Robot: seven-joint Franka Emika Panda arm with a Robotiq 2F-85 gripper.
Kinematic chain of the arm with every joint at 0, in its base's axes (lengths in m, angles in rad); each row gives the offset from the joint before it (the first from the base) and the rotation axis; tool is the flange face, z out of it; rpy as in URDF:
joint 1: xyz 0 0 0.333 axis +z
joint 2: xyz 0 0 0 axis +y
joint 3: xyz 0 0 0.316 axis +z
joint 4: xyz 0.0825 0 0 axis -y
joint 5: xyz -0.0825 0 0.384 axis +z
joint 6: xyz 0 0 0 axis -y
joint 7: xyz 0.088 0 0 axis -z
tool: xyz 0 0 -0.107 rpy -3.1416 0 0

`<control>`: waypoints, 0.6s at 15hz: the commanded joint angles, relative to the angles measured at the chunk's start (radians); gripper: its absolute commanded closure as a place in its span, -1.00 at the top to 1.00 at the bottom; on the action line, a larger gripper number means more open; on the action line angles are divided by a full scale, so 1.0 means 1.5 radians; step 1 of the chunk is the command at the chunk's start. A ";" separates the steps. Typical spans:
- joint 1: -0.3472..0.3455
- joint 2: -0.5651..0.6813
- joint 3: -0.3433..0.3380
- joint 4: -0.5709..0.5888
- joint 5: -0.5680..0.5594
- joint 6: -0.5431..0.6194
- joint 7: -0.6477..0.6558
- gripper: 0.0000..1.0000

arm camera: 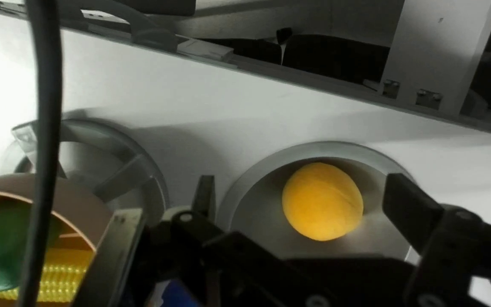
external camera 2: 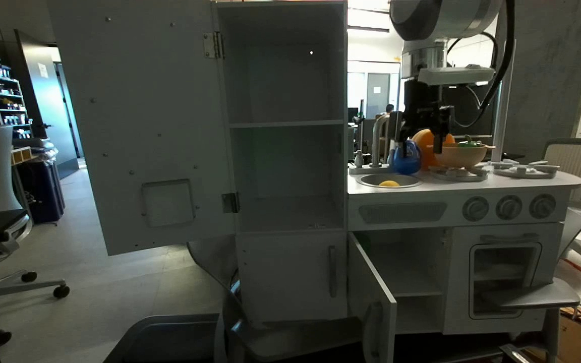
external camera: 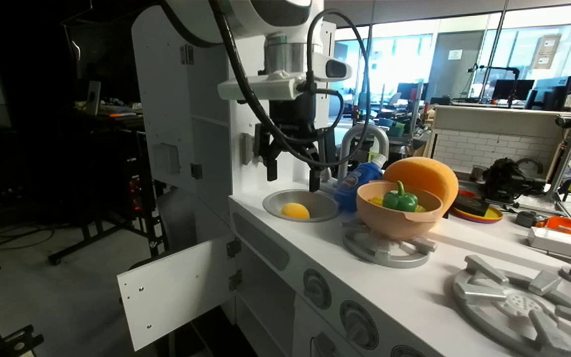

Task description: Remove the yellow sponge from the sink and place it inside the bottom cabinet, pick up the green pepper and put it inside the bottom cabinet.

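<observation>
I see the yellow sponge (external camera: 295,211) lying in the sink (external camera: 322,208) on the left, below the gripper (external camera: 293,182), whose fingers (external camera: 314,181) stand wide apart and hold nothing yet.

At the centre of the frame in an exterior view, you have one gripper (external camera: 293,176) with two fingers (external camera: 314,180), one sink (external camera: 324,208) and one yellow sponge (external camera: 295,210). Right of centre, count one blue bottle (external camera: 357,184), one orange rounded item (external camera: 434,174), one bowl (external camera: 395,223), one green pepper (external camera: 400,201) and, extending to lower right, two burners (external camera: 519,303). In an exterior view, your unit shows three knobs (external camera 2: 509,206) at right and three cabinet doors (external camera 2: 154,126) from upper left to lower centre. At lower left of the wrist view, you cannot determine the number of corn pieces (arm camera: 65,277).
</observation>
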 commanded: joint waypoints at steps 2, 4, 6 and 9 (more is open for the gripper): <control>0.020 0.067 -0.002 0.083 0.012 0.028 -0.005 1.00; 0.027 0.089 -0.001 0.104 0.011 0.041 -0.006 1.00; 0.031 0.115 -0.002 0.122 0.008 0.055 -0.015 1.00; 0.023 0.142 -0.001 0.151 0.010 0.055 -0.036 1.00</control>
